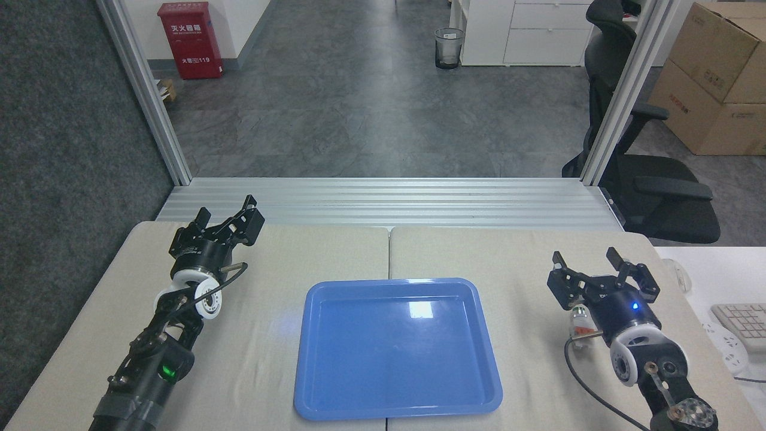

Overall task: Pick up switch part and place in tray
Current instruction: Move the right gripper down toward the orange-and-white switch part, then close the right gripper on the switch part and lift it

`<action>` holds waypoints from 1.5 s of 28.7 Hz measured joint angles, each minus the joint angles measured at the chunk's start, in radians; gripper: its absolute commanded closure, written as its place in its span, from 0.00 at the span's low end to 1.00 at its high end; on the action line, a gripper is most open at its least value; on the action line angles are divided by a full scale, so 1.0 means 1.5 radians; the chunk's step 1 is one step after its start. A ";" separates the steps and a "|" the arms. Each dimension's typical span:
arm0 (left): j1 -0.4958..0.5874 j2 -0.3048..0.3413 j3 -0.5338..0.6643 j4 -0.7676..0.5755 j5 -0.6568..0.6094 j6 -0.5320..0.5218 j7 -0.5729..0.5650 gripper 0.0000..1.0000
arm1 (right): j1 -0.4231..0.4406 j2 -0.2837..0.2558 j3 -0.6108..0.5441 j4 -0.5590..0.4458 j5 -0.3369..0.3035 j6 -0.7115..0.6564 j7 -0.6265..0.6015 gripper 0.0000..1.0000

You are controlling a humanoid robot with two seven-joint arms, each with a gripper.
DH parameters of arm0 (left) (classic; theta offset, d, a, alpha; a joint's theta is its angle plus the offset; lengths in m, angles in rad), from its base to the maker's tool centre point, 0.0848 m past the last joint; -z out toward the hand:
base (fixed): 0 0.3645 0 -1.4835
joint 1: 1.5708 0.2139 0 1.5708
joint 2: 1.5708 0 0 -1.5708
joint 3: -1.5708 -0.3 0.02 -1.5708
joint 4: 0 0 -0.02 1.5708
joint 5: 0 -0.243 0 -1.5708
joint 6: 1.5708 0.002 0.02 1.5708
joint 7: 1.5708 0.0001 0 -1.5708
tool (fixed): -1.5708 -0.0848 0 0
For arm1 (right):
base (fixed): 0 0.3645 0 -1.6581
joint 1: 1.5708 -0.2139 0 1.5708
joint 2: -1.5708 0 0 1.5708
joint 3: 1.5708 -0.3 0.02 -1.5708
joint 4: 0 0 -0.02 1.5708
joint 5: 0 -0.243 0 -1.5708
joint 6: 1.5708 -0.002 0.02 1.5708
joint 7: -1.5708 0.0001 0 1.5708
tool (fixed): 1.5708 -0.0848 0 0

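While the tray (397, 348) lies flat and unfilled at the middle of the beige tabletop (526, 263), the switch part (579, 320) rests on the cloth well off to the tray's 3 o'clock side, outside the rim. Only its pale body and a hint of orange show, because the right gripper (590, 264) and its wrist partly cover it from the 3 o'clock side; whether metal touches the part cannot be told. That gripper's jaws are spread wide, released, with nothing between them, the two dark fingers pointing toward 12 o'clock just beyond the part. At the tray's 10 o'clock, the left gripper (229, 214) hangs over the tabletop's far left corner, its jaws likewise parted and holding nothing, aimed toward 1 o'clock. A keyboard (742, 320) peeks in at the right edge, on a white surface beside the tabletop.
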 measured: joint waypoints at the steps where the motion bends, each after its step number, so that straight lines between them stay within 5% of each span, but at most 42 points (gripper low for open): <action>1: 0.000 0.000 0.000 0.000 0.000 0.000 0.000 0.00 | 0.008 0.004 0.000 -0.003 0.000 0.000 0.000 0.03; 20: 0.000 0.000 0.000 0.000 0.000 0.000 0.000 0.00 | 0.063 0.024 -0.001 0.059 -0.063 0.077 -0.011 0.05; 26: 0.000 0.000 0.000 0.000 0.000 0.000 0.000 0.00 | 0.063 0.023 0.011 0.100 -0.067 0.078 -0.016 0.13; 29: 0.000 0.000 0.000 0.000 0.000 0.000 0.000 0.00 | 0.063 0.022 0.022 0.120 -0.068 0.078 -0.019 0.38; 33: 0.000 0.000 0.000 0.000 0.000 0.000 0.000 0.00 | 0.063 0.021 0.033 0.136 -0.068 0.078 -0.020 0.56; 35: 0.000 0.000 0.000 0.000 0.000 0.000 0.000 0.00 | 0.063 0.021 0.039 0.144 -0.069 0.078 -0.020 1.00; 43: 0.000 0.000 0.000 0.000 0.000 0.000 0.000 0.00 | 0.053 0.025 0.037 0.142 -0.076 0.078 -0.018 1.00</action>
